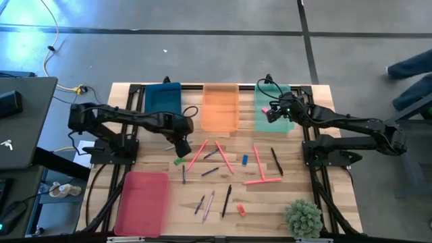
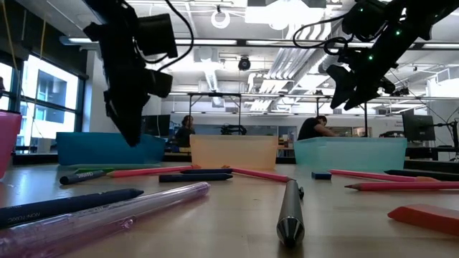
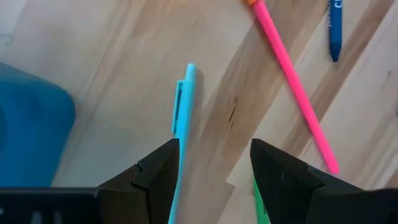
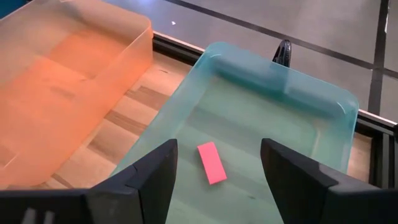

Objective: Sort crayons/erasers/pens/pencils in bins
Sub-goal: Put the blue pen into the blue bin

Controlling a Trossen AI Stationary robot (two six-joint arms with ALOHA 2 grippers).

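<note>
Right wrist view: my right gripper [image 4: 214, 180] hung open, empty, a pink eraser [image 4: 212, 163] in the mint bin [image 4: 323, 106] just below it; my left gripper [image 3: 214, 180] gaped over a blue pen [image 3: 180, 124].

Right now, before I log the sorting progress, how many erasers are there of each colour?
pink eraser, in the mint-green bin: 1
green eraser, on the table: 1
blue eraser, on the table: 1
red eraser, on the table: 1
Total: 4

light-blue pen [image 3: 180, 124]: lower end hidden behind left gripper [image 3: 214, 180] | green item [image 3: 258, 202]: mostly hidden
</note>
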